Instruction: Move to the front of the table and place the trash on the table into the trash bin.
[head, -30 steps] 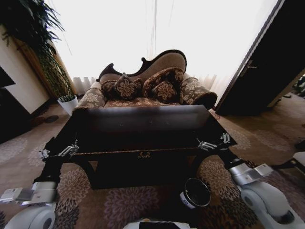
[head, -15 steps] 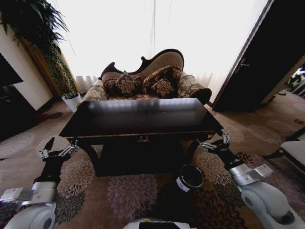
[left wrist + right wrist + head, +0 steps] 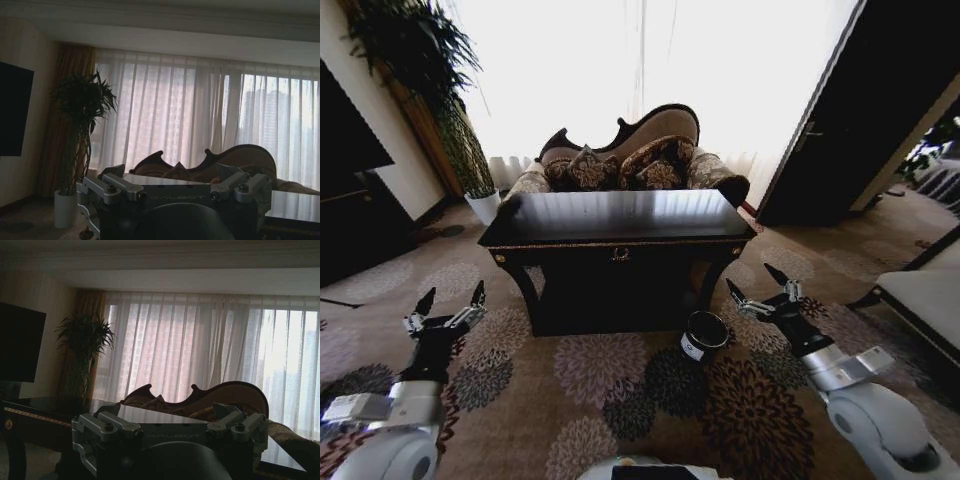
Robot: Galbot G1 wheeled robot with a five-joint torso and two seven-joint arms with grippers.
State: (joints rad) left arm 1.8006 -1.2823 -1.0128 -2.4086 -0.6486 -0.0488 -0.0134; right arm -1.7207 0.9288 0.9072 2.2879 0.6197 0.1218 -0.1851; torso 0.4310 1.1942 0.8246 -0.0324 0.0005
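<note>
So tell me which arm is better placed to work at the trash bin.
Right, probably. The right pincer hangs open just beside the trash bin, which stands below the table's right front corner; the left pincer is across the carpet.

head view high, wrist views low, all facing sofa (image 3: 630,155)

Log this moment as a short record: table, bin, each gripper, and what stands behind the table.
table: dark glossy table with gold trim, ahead of the robot on patterned carpet
trash on table: none can be made out on its top
trash bin: black trash bin on the floor by the table's front right leg
left gripper: left gripper open, empty, held above table height
right gripper: right gripper open, empty, near the bin
behind table: sofa with cushions, curtained window
</note>
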